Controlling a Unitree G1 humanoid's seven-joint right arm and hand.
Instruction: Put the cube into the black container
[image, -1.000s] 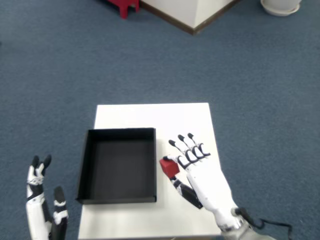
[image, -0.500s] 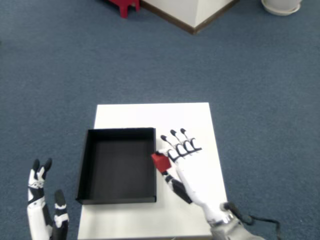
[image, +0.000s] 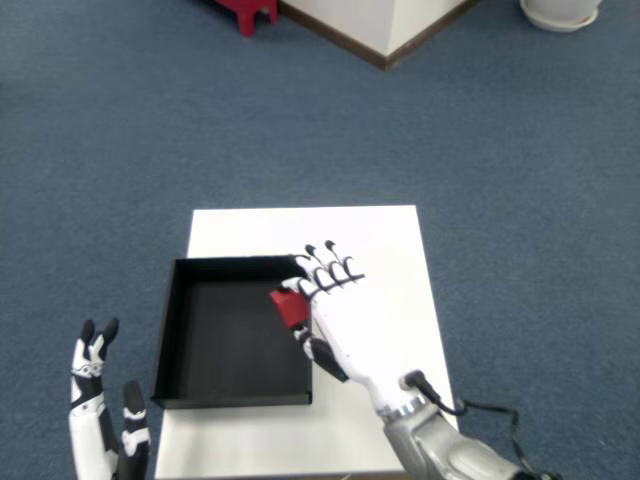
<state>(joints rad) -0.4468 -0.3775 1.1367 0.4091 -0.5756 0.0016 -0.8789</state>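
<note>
The right hand (image: 330, 305) pinches the red cube (image: 291, 307) with its thumb, other fingers spread, just over the right wall of the black container (image: 237, 330) on the white counter (image: 375, 230). I'd carry it farther inside, lower, then release gently.

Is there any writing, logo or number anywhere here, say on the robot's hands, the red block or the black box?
None can be read. The right hand, the red cube it holds, the black container and the white table all show plain surfaces, with no words, numbers or logos visible from this head view.
</note>
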